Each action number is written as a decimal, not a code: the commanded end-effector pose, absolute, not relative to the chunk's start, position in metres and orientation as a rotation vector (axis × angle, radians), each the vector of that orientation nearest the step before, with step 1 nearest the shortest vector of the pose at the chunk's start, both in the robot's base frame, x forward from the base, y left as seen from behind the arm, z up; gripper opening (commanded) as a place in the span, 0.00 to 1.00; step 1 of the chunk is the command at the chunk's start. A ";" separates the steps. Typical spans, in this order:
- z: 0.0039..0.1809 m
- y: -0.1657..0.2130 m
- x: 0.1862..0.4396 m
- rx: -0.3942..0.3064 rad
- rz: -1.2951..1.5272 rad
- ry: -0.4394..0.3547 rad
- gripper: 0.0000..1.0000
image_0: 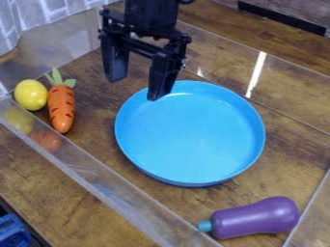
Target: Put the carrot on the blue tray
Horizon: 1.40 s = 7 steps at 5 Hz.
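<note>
No legible writing on carrot (61,106)

A dark wooden table (77,207) carries everything here, its top glossy with streaks of reflected light. A big blue tray (191,132) sits near the middle. Off to the left lies the carrot (61,106), leafy end pointing away, touching a yellow lemon (30,94). A purple eggplant (254,217) rests at the near right corner.
</note>
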<state>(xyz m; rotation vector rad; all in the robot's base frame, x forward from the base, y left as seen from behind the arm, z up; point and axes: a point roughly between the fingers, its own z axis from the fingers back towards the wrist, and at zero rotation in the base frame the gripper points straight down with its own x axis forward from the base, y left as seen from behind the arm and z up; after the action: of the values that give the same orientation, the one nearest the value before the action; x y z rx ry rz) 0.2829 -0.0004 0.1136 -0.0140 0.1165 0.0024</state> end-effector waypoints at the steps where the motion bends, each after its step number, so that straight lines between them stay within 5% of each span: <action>1: 0.119 0.007 0.286 -0.017 0.019 0.085 1.00; 7: 0.094 0.023 0.280 -0.028 0.053 0.127 1.00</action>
<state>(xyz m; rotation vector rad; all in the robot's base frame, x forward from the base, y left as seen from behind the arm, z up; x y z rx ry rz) 0.2750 0.0190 0.0856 -0.0287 0.1627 0.0426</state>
